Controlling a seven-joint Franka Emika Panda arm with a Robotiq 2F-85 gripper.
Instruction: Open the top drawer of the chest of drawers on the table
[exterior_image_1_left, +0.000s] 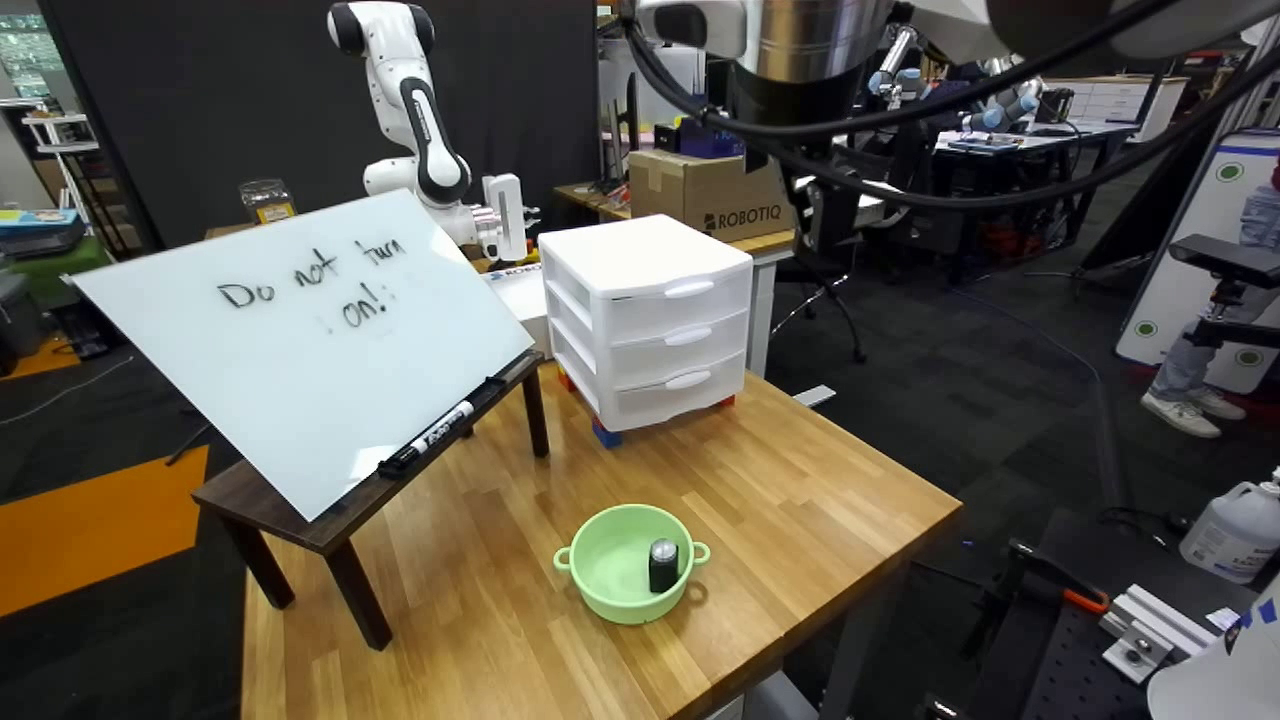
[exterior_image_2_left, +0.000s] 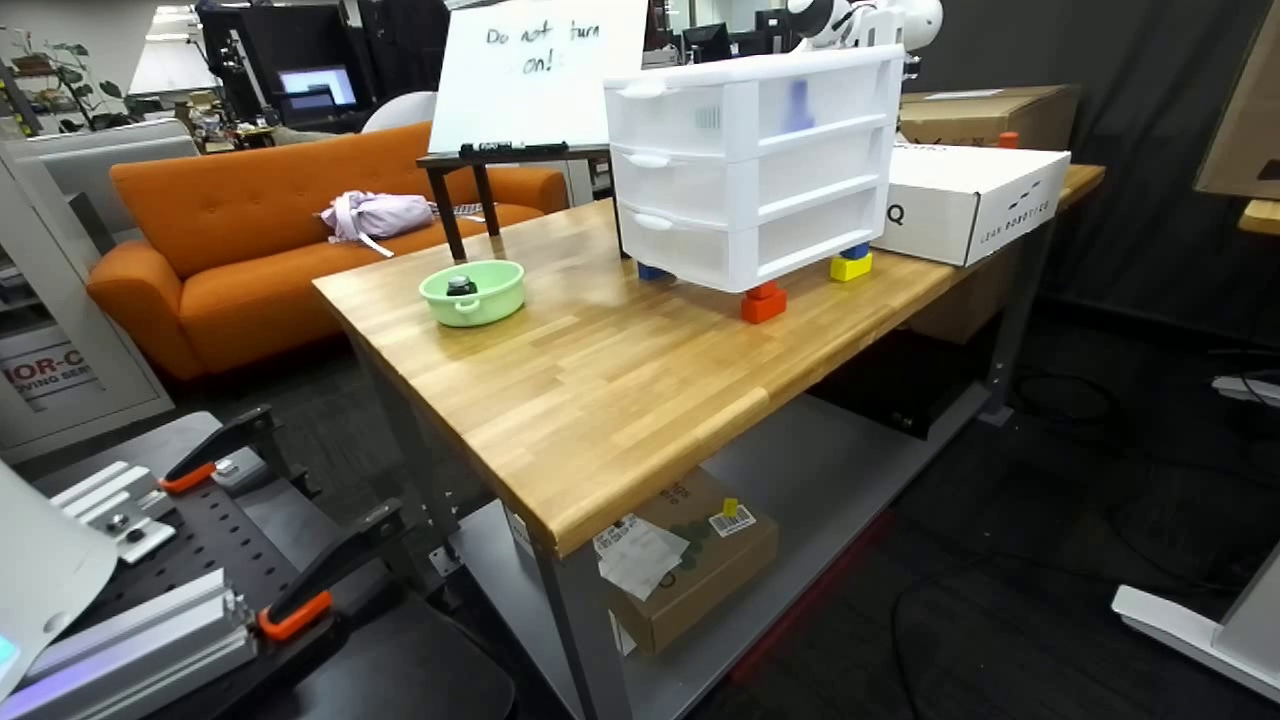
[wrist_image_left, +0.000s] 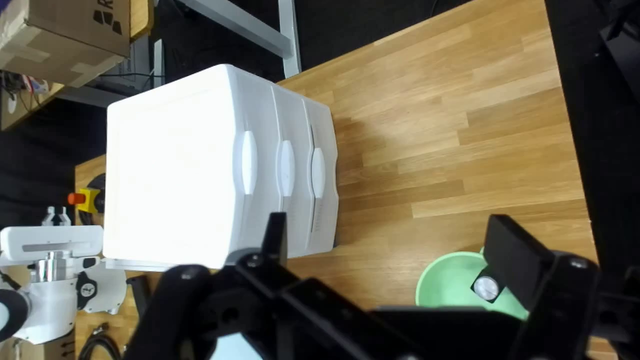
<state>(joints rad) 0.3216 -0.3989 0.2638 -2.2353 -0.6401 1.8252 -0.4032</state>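
The white chest of drawers (exterior_image_1_left: 650, 245) stands on toy bricks on the wooden table (exterior_image_1_left: 800, 520). It also shows in an exterior view (exterior_image_2_left: 755, 190) and in the wrist view (wrist_image_left: 170, 165). The top drawer (exterior_image_1_left: 705, 318) is shut, as are the two below; its front shows in an exterior view (exterior_image_2_left: 668, 125) and in the wrist view (wrist_image_left: 261, 117). My gripper (wrist_image_left: 389, 222) is open and empty above the table. In the wrist view one finger overlaps the chest's front corner, the other the bowl. My arm crosses the top of an exterior view; the gripper can be made out there.
A green bowl (exterior_image_1_left: 600, 540) holding a black, silver-topped object (exterior_image_1_left: 663, 568) stands in front of the chest. A whiteboard (exterior_image_1_left: 300, 370) leans on a low dark-brown table (exterior_image_1_left: 350, 515) beside it. A white box (exterior_image_2_left: 960, 205) lies behind the chest. Another arm (exterior_image_1_left: 425, 130) stands at the back.
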